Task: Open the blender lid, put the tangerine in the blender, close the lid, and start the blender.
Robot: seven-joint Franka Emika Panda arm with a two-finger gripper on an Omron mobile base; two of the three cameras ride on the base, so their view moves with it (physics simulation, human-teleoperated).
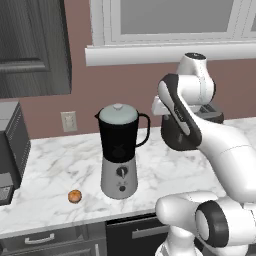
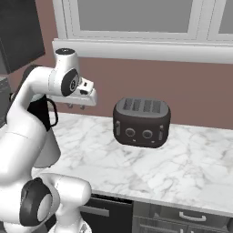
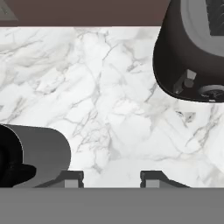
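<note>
Your gripper (image 2: 76,107) hangs above the marble counter (image 3: 109,87) between the blender and the toaster; its fingertips (image 3: 72,178) stand apart with bare marble between them, grasping nothing, though you cannot tell for sure how far they are spread. You will find the toaster (image 2: 141,122) to its right, dark and four-slotted. You have the blender (image 1: 120,152) to its left, upright, with the blender lid (image 1: 118,113) seated on the jar. You can spot the tangerine (image 1: 74,196) on the counter near the blender's base, by the front edge.
</note>
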